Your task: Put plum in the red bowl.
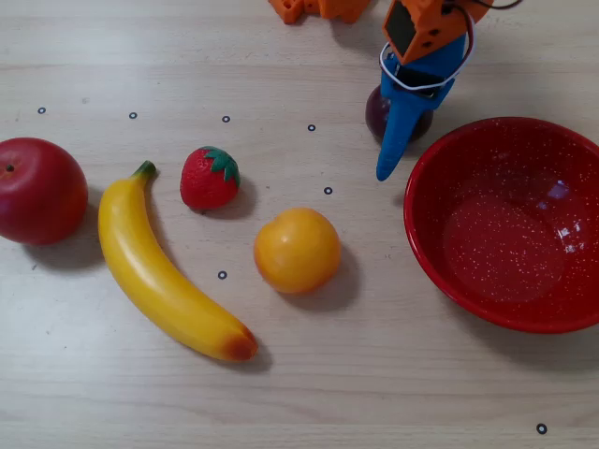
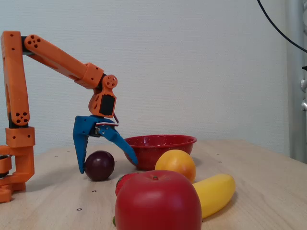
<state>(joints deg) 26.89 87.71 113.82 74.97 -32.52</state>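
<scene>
Plum (image 2: 100, 165) sits on desk (image 1: 299, 374), upper centre of overhead view, just left of red bowl (image 1: 510, 224). Claw (image 2: 106, 165) spread wide, straddling plum, not gripping. Risk: round glossy plum may roll or squirt out if fingers close off-centre.

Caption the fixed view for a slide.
Open blue gripper straddles the plum on the table, red bowl just behind, with apple, orange and banana in front.

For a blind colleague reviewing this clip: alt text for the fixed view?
An orange arm's open blue gripper straddles a dark plum on a wooden table, a red bowl just behind. A red apple, orange and banana fill the foreground.
</scene>
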